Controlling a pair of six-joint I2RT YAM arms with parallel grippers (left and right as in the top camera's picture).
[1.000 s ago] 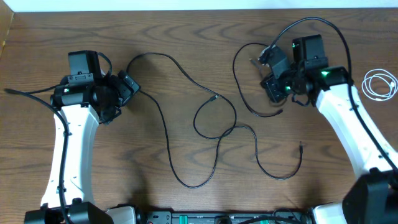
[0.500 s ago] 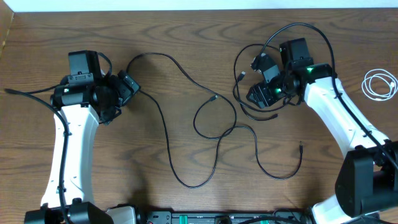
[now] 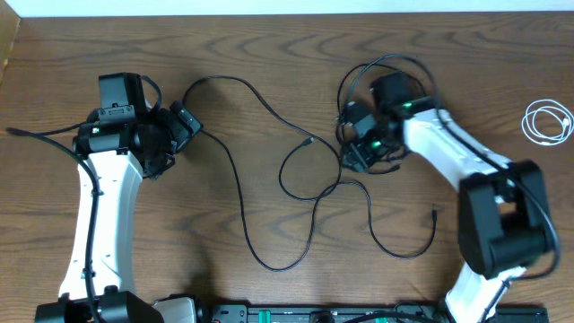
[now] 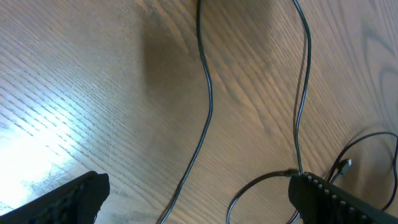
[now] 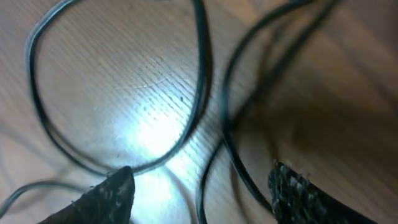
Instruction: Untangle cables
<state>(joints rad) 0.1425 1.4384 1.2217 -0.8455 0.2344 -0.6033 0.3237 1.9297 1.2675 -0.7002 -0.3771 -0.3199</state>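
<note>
My left gripper (image 3: 184,123) sits at the far left, jaws wide apart with nothing between them. Its wrist camera shows several runs of the long black cord (image 4: 207,106) lying on the table (image 3: 269,45) beneath. One run arcs rightward from just beside those jaws to a small plug (image 3: 310,140). Near the middle the black cords (image 3: 316,193) cross one another in loose loops. Further right, my right gripper (image 3: 357,152) hangs over a tight cluster of loops, jaws likewise apart and gripping nothing. The white cord (image 3: 549,121) lies coiled at the far right edge, well apart from everything.

The danger, as I judge it, is on the right. Several strands run beneath these fingers, and if I close now I may pinch two at once (or my arm's own thicker wire (image 3: 381,59), which curls just beside them). Pulling then would cinch the tangle rather than free it.

I cannot tell which strand passes over which at the middle crossing. My right wrist view is too blurred to separate cord from shadow.
</note>
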